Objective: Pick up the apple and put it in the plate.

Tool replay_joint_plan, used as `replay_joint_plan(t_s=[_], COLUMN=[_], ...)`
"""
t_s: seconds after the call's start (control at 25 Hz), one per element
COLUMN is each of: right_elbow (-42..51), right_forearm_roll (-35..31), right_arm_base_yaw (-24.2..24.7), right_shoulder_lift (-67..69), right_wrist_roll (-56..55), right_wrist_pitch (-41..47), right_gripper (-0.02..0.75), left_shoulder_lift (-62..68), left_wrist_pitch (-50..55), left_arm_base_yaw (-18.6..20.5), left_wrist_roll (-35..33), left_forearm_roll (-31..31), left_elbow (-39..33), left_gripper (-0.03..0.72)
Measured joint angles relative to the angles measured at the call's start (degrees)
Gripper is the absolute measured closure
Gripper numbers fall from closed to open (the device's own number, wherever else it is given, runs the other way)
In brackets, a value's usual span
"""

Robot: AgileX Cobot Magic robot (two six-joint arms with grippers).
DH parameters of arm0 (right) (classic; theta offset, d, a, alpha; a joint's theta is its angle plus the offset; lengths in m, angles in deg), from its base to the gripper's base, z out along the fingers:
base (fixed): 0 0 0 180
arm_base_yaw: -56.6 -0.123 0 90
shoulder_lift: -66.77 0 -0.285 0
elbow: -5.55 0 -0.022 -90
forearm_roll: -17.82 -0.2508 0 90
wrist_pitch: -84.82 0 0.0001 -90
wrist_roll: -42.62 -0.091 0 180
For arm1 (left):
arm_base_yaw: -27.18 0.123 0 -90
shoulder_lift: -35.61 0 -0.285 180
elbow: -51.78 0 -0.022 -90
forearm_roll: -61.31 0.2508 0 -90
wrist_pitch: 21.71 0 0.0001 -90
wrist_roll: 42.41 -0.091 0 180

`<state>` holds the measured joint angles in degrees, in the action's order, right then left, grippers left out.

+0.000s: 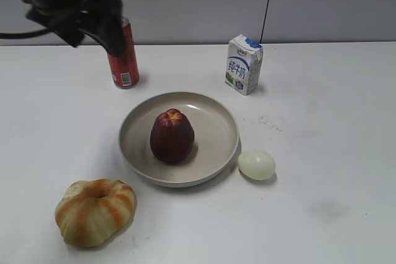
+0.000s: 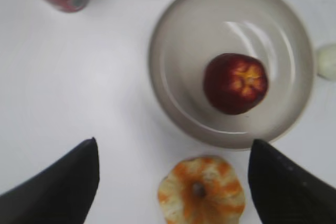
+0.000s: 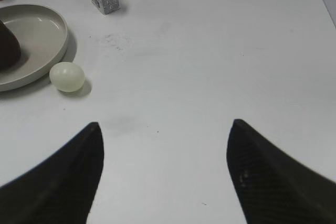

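The dark maroon apple [image 1: 171, 135] stands upright inside the beige plate [image 1: 216, 146] at the table's middle. The left wrist view shows it from above [image 2: 235, 83], yellow lobed top up, within the plate [image 2: 173, 51]. My left gripper [image 2: 173, 148] is open and empty, high above the table; its arm [image 1: 74, 4] hangs at the exterior view's top left. My right gripper [image 3: 164, 125] is open and empty over bare table, right of the plate [image 3: 39, 30]. The apple's edge [image 3: 8, 48] shows at that view's left.
An orange-striped pumpkin bun [image 1: 95, 211] lies front left of the plate. A pale egg [image 1: 256, 164] lies against the plate's right rim. A red can [image 1: 124, 57] and a milk carton [image 1: 244, 64] stand at the back.
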<state>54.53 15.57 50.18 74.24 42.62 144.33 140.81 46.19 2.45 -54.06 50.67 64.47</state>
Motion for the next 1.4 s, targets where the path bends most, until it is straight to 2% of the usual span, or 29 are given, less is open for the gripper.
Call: replay_joint_plan(t_s=[0.16, 0.28, 0.56, 0.76, 0.96, 1.16, 1.4], right_elbow=[0.0, 0.0, 0.0, 0.0, 0.0, 0.0, 0.0], right_forearm_roll=[0.0, 0.0, 0.0, 0.0, 0.0, 0.0, 0.0], right_arm_base_yaw=[0.0, 0.0, 0.0, 0.0, 0.0, 0.0, 0.0], right_shoulder_lift=[0.0, 0.0, 0.0, 0.0, 0.0, 0.0, 0.0], right_wrist_roll=[0.0, 0.0, 0.0, 0.0, 0.0, 0.0, 0.0], right_wrist_pitch=[0.0, 0.0, 0.0, 0.0, 0.0, 0.0, 0.0], right_gripper=[0.153, 0.153, 0.153, 0.153, 0.153, 0.153, 0.153], left_shoulder_lift=[-6.3, -13.6, -33.8, -51.5, -67.9, -79.4, -81.6], left_wrist_pitch=[1.4, 1.4, 1.7, -2.6, -6.1, -9.7, -9.3], left_arm_base_yaw=[5.8, 9.8, 15.6, 16.5, 16.5, 16.5, 16.5], left_wrist_roll=[1.9, 2.8, 3.9, 6.9, 7.3, 7.3, 7.3], left_forearm_roll=[3.7, 4.2, 7.4, 9.0, 10.0, 10.6, 10.6], left_elbow=[-0.5, -4.2, -23.2, -38.0, -49.4, -56.8, -60.1], left_gripper=[0.031, 0.041, 0.061, 0.066, 0.073, 0.076, 0.088])
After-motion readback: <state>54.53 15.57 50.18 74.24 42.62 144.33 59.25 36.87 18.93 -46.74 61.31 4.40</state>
